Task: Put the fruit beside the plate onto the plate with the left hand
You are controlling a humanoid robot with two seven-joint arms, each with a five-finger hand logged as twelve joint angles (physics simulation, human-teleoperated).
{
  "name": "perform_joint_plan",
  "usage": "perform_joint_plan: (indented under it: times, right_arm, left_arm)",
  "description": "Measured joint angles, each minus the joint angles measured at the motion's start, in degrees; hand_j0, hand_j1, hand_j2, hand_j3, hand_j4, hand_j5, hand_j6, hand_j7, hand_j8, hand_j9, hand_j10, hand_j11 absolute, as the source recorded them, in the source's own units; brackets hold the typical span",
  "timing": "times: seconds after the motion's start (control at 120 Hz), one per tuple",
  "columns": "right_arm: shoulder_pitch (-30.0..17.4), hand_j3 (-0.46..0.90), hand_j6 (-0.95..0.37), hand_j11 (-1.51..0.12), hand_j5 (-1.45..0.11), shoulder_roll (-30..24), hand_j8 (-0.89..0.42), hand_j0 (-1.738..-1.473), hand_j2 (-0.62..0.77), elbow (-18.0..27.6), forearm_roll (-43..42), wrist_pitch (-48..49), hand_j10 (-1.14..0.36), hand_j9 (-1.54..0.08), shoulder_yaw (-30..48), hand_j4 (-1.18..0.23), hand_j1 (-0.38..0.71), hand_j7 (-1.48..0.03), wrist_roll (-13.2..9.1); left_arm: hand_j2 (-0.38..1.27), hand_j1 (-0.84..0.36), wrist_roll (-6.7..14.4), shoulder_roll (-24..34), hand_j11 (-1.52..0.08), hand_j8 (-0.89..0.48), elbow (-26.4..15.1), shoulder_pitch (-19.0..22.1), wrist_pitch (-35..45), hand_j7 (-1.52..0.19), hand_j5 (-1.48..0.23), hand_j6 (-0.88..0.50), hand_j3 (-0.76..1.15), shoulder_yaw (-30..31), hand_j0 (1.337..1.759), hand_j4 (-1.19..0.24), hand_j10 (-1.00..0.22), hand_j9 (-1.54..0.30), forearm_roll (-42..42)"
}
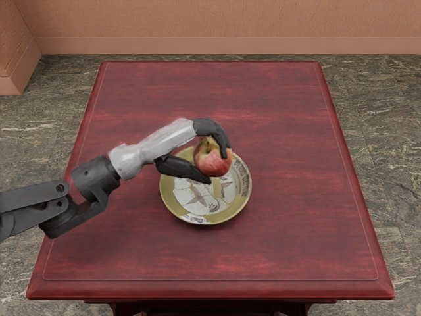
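Holding the apple [213,159] over the plate's [197,214] far rim, mid-desk [296,112], the left hand [200,153] stands clamped on it; lowering and releasing likely come next.

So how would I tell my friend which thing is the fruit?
Find the dark red table, then the round yellow-rimmed plate near its middle. At the plate's far edge the left hand grips a red-and-yellow apple, the only ball-shaped thing there.

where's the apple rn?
Head view, near frame centre: the apple is gripped in the left hand, over the far side of the plate; whether it touches the plate is unclear.
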Motion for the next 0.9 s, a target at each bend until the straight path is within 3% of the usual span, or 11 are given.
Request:
perform_joint_plan:
  times: [0.217,0.483,0.542,0.717,0.9]
  right_arm:
    - [0.04,0.0,0.01,0.0,0.0,0.0,0.0,-1.658,0.0,0.0,0.0,0.0,0.0,0.0,0.01,0.0,-0.35,0.0,0.0]
    - [0.11,0.0,0.01,0.0,0.0,0.0,0.0,-1.658,0.0,0.0,0.0,0.0,0.0,0.0,0.01,0.0,-0.35,0.0,0.0]
    - [0.11,0.0,0.01,0.0,0.0,0.0,0.0,-1.658,0.0,0.0,0.0,0.0,0.0,0.0,0.01,0.0,-0.35,0.0,0.0]
    - [0.12,0.0,0.01,0.0,0.0,0.0,0.0,-1.658,0.0,0.0,0.0,0.0,0.0,0.0,0.01,0.0,-0.35,0.0,0.0]
    - [0.12,0.0,0.01,0.0,0.0,0.0,0.0,-1.658,0.0,0.0,0.0,0.0,0.0,0.0,0.01,0.0,-0.35,0.0,0.0]
  left_arm:
    - [0.37,-0.19,0.01,-0.23,-0.9,-0.33,4.99,-1.84,0.07,-0.91,-0.95,-0.4,0.0,3.27,1.655,-0.63,-0.43,-0.91,4.75]
    - [0.37,-0.19,-0.01,-4.68,-0.89,-0.34,10.2,-2.66,0.13,-0.89,-0.94,-0.42,0.0,5.77,1.655,-0.63,-0.44,-0.91,6.23]
    - [0.3,-0.16,-0.02,-5.45,-0.79,-0.35,11.16,-2.95,0.09,-0.79,-0.83,-0.43,0.0,5.98,1.656,-0.57,-0.43,-0.81,5.96]
    - [0.14,0.1,-0.04,-6.01,-0.38,-0.18,12.24,-3.45,-0.01,-0.38,-0.39,-0.22,0.0,6.19,1.657,-0.27,-0.22,-0.38,3.13]
    - [0.06,0.24,-0.04,-3.29,-0.16,-0.08,11.74,-6.54,-0.01,-0.16,-0.17,-0.1,0.0,5.18,1.658,-0.12,-0.1,-0.17,-2.2]
